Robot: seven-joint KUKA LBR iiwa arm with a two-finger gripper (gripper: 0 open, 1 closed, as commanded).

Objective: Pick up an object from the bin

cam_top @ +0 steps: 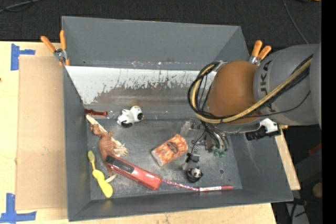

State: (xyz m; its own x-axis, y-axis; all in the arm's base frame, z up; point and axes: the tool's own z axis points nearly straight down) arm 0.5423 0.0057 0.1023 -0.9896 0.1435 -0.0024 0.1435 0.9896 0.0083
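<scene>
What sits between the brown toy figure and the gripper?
An orange patterned packet lies between the brown toy figure and the gripper, seen in the camera view.

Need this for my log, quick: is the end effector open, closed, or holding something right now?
End effector: cannot be told whether open or closed; it hangs just right of the orange packet on the bin floor.

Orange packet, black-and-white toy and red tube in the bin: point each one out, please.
Orange packet (169, 150), camera view, middle of its patterned face.
Black-and-white toy (128, 117), camera view, on its white body.
Red tube (139, 174), camera view, midway along its length.
</scene>
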